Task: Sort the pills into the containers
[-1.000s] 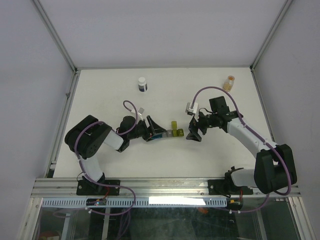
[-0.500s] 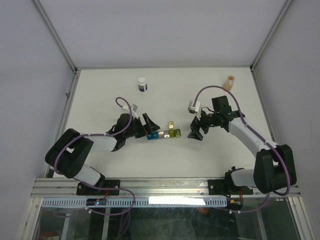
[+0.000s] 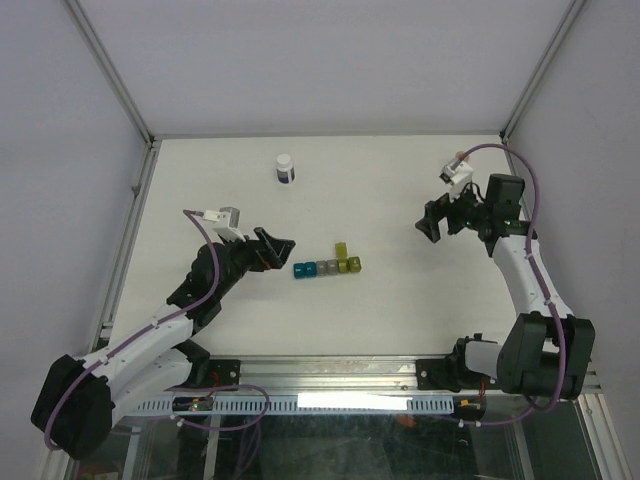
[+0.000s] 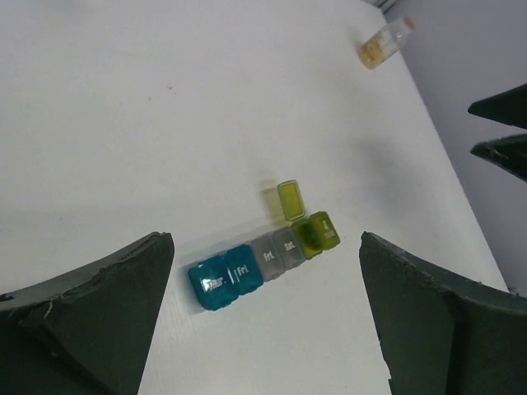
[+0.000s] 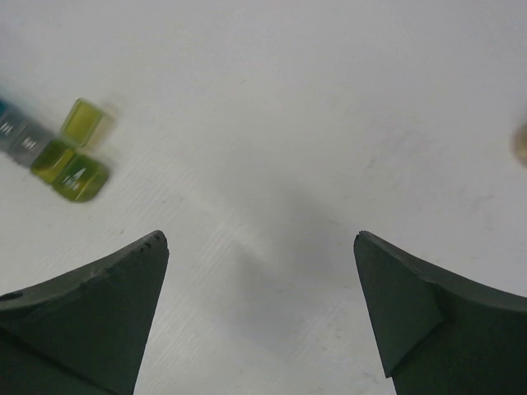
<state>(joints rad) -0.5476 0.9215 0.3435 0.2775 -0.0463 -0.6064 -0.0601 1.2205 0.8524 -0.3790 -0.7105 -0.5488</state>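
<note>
The containers [image 3: 327,268] are a strip of blue, teal, grey and yellow-green cubes lying mid-table, with one yellow-green lid flipped open at the far side. The strip also shows in the left wrist view [image 4: 265,262] and the right wrist view [image 5: 58,155]. No loose pills show in any view. My left gripper [image 3: 275,245] is open and empty, hovering just left of the strip [image 4: 263,239]. My right gripper [image 3: 432,222] is open and empty over bare table at the far right [image 5: 259,237], well away from the strip.
A white-capped dark bottle [image 3: 286,168] stands at the back centre-left. A small clear vial with orange contents [image 4: 383,45] lies near the far right corner, hidden by my right wrist in the top view. Metal frame rails border the table.
My left gripper has let go of the strip and pulled back to the left. My right gripper has moved away to the far right. The strip now lies by itself.
</note>
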